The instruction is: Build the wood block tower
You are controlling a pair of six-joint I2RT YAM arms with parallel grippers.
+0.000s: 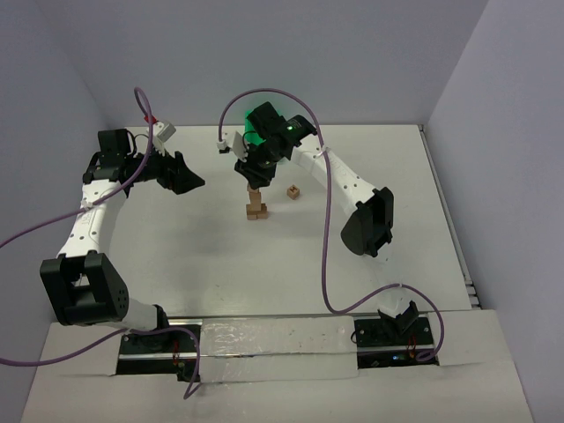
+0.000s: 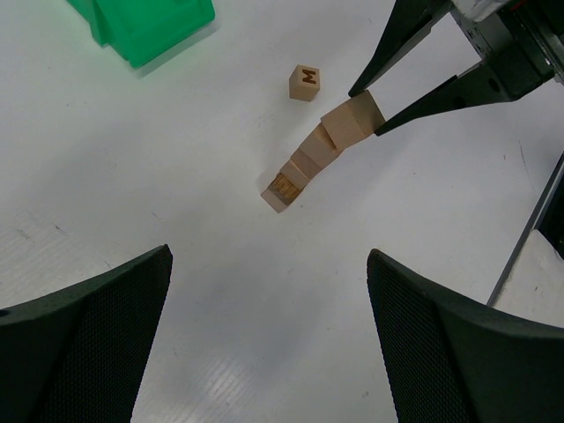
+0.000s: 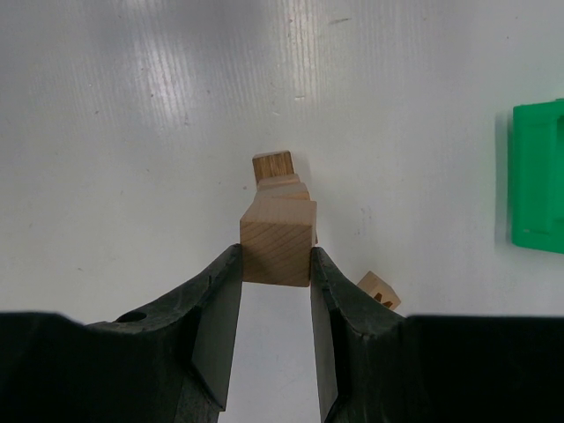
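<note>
Jaws of the left gripper (image 2: 269,352) stand wide apart with nothing between them, hovering over the white table (image 1: 176,264) well to the left of the tower (image 1: 256,206); the tower is a narrow column of tan cubes near the middle of the table, one cube wide above a wider base; the right gripper (image 3: 275,257) is clamped on the top cube (image 3: 276,242) at the column's head, one finger on each side face; just right of the tower lies a loose cube (image 2: 304,82) marked M, apart from it; the green bin (image 2: 141,26) sits farther back.
</note>
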